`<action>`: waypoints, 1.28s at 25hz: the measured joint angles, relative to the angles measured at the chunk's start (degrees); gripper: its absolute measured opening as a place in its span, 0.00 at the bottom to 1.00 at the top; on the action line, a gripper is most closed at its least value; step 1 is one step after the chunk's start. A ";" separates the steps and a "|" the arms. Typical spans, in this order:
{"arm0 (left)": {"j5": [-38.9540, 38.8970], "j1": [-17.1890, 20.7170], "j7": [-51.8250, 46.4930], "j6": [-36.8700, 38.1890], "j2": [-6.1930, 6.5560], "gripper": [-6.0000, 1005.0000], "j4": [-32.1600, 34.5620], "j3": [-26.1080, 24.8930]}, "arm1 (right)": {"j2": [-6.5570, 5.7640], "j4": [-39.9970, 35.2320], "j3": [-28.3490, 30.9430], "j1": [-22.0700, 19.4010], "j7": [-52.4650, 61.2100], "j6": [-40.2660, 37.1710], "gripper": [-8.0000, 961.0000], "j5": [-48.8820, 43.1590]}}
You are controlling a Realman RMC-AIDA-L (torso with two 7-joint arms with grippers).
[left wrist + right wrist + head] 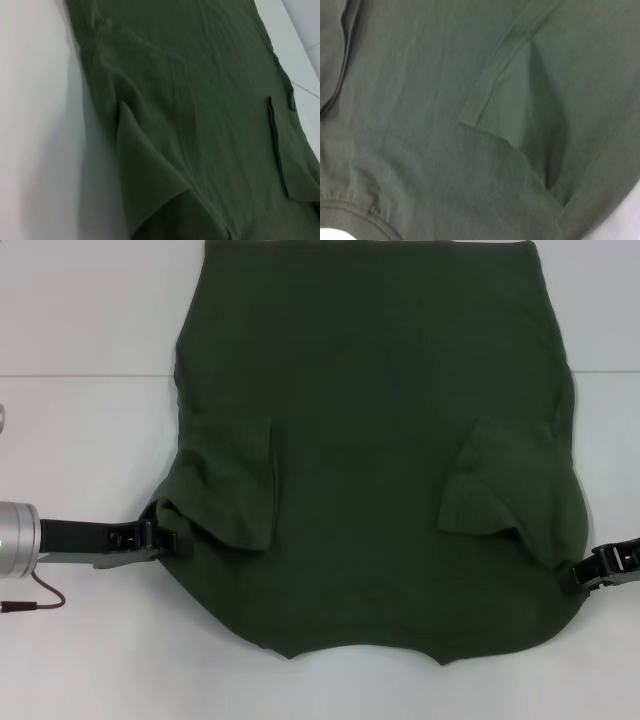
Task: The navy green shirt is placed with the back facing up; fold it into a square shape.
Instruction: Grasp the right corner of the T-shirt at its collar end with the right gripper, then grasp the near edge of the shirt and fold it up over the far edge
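Note:
The navy green shirt (370,440) lies flat on the white table (80,320), its neckline toward me at the near edge. Both short sleeves are folded inward onto the body, the left sleeve (235,480) and the right sleeve (490,485). My left gripper (182,540) sits at the shirt's left edge near the shoulder, shut on a puckered bit of cloth. My right gripper (580,576) is at the right edge, closing on the cloth there. The wrist views show only the shirt (200,100) and the shirt (420,125) with a folded sleeve, no fingers.
A thin dark cable (30,600) trails from the left arm's silver wrist (15,535) over the table. A seam (80,375) crosses the table behind. Bare white surface shows on both sides of the shirt and along the near edge.

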 joint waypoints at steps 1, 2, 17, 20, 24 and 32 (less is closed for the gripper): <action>-0.07 0.00 -0.04 -0.04 0.00 0.03 0.00 0.00 | -0.01 0.01 0.06 0.00 0.00 0.00 0.52 -0.03; -0.15 0.01 -0.08 -0.08 0.00 0.03 0.00 0.00 | -0.04 0.01 0.14 -0.01 0.00 0.01 0.50 -0.06; -0.05 0.25 1.04 3.93 0.30 0.03 0.07 -0.80 | -0.73 -0.35 0.22 0.24 -4.69 -4.49 0.05 0.21; 0.20 0.45 1.44 8.87 1.07 0.03 0.17 -1.79 | -1.35 -0.42 0.07 0.10 -7.11 -8.58 0.05 0.04; 2.53 0.98 1.28 14.15 1.79 0.03 0.37 -4.27 | -1.93 -0.18 -0.10 -0.26 -11.23 -14.16 0.05 -0.06; 11.17 1.86 1.78 26.54 2.66 0.04 0.11 -9.56 | -0.83 0.13 -1.83 -1.44 -20.25 -22.74 0.05 -1.41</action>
